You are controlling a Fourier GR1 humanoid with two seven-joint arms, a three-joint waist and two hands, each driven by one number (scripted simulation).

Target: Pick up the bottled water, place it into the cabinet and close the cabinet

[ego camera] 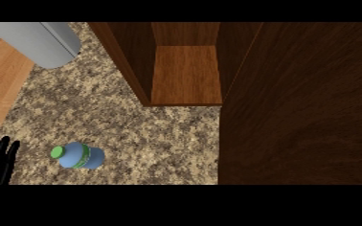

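Bottle (79,156) sits on the speckled counter (155,134) at the lower left, blue with a green cap and a green label band. Nothing touches it. Just to its left, at the view's edge, the left hand (8,158) rests with its black fingers straight and pointing up, grasping nothing and apart from the bottle. The cabinet (134,57) stands open farther back, well apart from the bottle, its wooden shelf bare. Its door (297,115) fills the right side. A grey cylinder (42,42) stands at the upper left.
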